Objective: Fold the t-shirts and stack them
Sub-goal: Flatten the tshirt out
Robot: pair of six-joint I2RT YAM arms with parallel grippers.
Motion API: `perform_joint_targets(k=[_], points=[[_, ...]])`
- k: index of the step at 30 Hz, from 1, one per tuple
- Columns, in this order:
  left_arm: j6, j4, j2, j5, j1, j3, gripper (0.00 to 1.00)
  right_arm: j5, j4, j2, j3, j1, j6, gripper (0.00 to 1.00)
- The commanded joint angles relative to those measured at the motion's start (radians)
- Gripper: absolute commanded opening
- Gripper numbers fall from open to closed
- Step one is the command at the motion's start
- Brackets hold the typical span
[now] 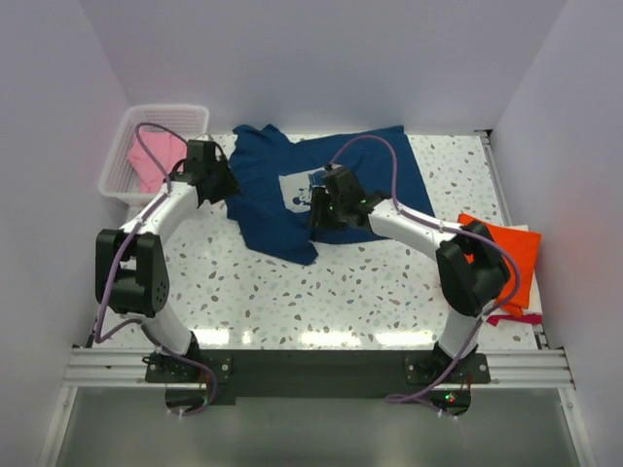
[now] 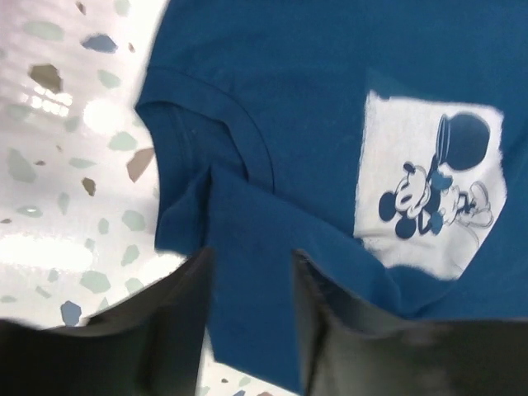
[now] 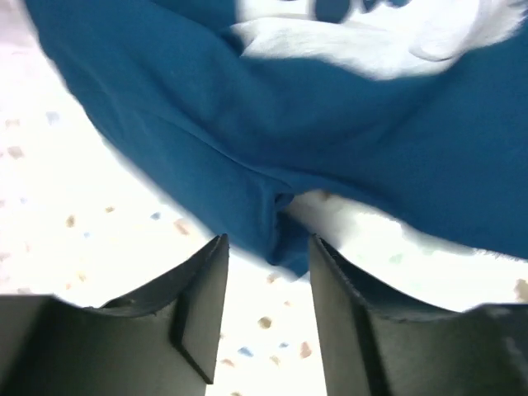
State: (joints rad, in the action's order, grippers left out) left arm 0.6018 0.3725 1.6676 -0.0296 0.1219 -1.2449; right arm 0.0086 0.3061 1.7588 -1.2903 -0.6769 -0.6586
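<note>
The navy t-shirt [image 1: 282, 209] lies crumpled at the back middle of the table, its pale cartoon print [image 1: 297, 187] facing up. My left gripper [image 1: 220, 185] is at the shirt's left edge near the collar; in the left wrist view [image 2: 252, 266] it is open, with navy cloth [image 2: 272, 99] lying between the fingers. My right gripper [image 1: 320, 210] is at the shirt's front edge, open [image 3: 266, 247], with a hanging fold of navy cloth [image 3: 280, 227] just ahead of the fingertips. The orange t-shirt [image 1: 508, 249] lies at the right edge. A pink t-shirt [image 1: 156, 159] lies in the basket.
The white lattice basket [image 1: 119, 185] stands at the back left corner against the wall. A strip of pink cloth [image 1: 513, 317] shows under the orange shirt. White walls enclose the speckled table [image 1: 321, 292] on three sides.
</note>
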Motion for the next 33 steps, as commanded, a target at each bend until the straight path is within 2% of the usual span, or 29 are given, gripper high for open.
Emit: perform_joint_targets(k=[1,2,6,12,14,17,22,28,33], points=[[-0.063,-0.036,0.012,0.126,-0.011,-0.015,0.51,-0.006,0.059,0.077,-0.046,0.028,0.051,0.52],[-0.062,-0.053,-0.003,0.164,-0.011,0.016,0.56,0.007,0.057,0.096,-0.047,0.031,0.056,0.58],[-0.02,-0.076,-0.141,0.177,-0.01,0.136,0.57,0.028,0.077,0.085,-0.029,0.037,0.067,0.58],[0.071,-0.125,-0.376,0.122,-0.001,0.445,0.49,0.051,0.013,-0.062,0.13,0.013,0.048,0.57],[0.104,-0.171,-0.41,0.111,0.018,0.548,0.48,0.067,-0.025,-0.104,0.164,-0.027,0.051,0.58],[0.121,-0.23,-0.41,0.111,0.035,0.61,0.49,0.082,-0.038,-0.082,0.172,-0.068,0.059,0.58],[0.121,-0.254,-0.289,0.094,0.087,0.567,0.53,0.157,-0.029,-0.024,0.12,-0.182,0.079,0.58],[0.154,-0.287,-0.174,0.08,0.111,0.529,0.53,0.367,0.034,0.089,-0.033,-0.338,0.145,0.58],[0.158,-0.259,-0.097,0.034,0.116,0.472,0.49,0.441,0.047,0.203,-0.102,-0.36,0.195,0.58]])
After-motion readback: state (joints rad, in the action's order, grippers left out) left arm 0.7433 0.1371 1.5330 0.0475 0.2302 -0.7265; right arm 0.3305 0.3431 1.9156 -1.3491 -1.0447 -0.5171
